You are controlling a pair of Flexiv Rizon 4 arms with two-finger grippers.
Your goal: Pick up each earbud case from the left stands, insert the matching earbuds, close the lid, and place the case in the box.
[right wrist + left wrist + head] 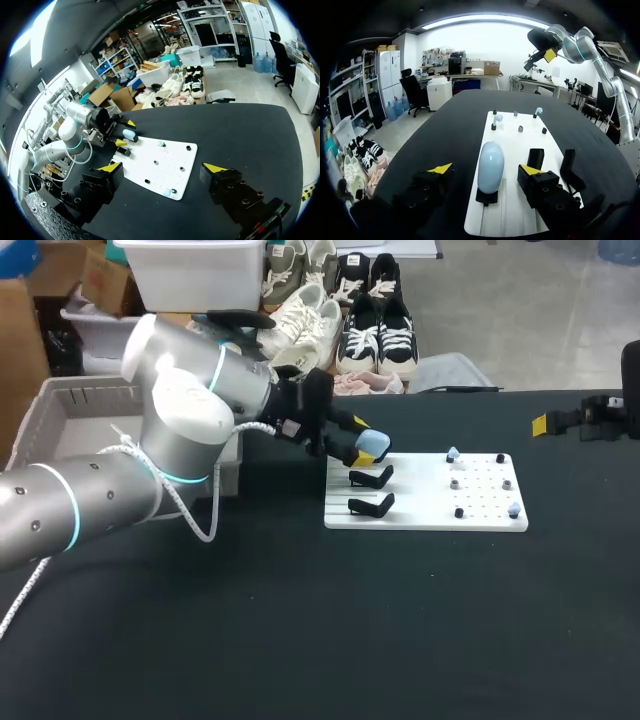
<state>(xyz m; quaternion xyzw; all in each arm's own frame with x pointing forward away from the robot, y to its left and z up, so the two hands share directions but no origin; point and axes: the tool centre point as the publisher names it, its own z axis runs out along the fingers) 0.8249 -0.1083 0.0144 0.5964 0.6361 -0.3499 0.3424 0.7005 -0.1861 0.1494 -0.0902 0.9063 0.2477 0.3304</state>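
- Left end effector (485, 172): at the stand end of the white board (502, 220), spread wide. Its 2 yellow-tipped fingers (440, 169) straddle the earbud case (490, 165), 1 on each side, and neither is touching it. My guess is it's lined up for a side pinch, so nothing is gripped yet.
- The case is a smooth, glossy, pale-blue pebble, rounded all over. It sits propped on end on a black stand (486, 196) at the board's stand end. I reckon the upright pose is there to leave both flanks free for the fingers. A slick shell like that could slip, so a centred squeeze seems wise.
- The 2 empty stands (536, 157) are next to it on the board. They're matte black angled cradles.
- The earbuds (496, 119) are at the board's opposite end, small pale pieces perched on dark pegs and spaced well apart. That's probably so each can be plucked singly.
- The board itself is flat, white and rigid, and lies on the dull black table (300, 620).
- Right end effector (163, 170): well off the board's earbud end, fingers wide and holding nothing. Looks parked out of the way.
- The box (70, 405) is a grey bin off the board's stand end, behind the left arm.
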